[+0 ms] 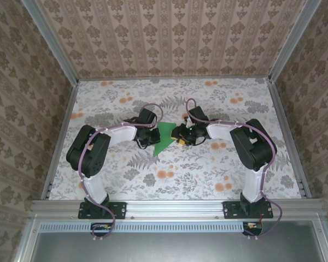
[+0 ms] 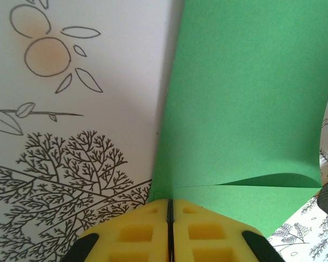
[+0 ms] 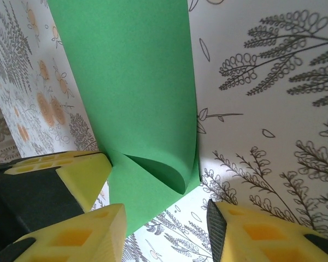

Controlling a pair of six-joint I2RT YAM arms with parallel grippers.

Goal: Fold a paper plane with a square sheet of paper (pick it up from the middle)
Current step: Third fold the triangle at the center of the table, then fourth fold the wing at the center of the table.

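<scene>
Square sheet of paper [image 1: 165, 139] curls on floral table [image 1: 208, 174], pinched by left fingers [image 2: 136, 234].

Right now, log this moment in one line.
green paper: flap curled over | left gripper: shut on its edge | right gripper: open around the curl

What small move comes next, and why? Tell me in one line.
Probably close the right claw on the rolled-over flap of the square sheet of paper. Its jaws stand open with that soft, uncreased curl just ahead of them, while the left claw is shut on the sheet's edge, holding it steady.
</scene>
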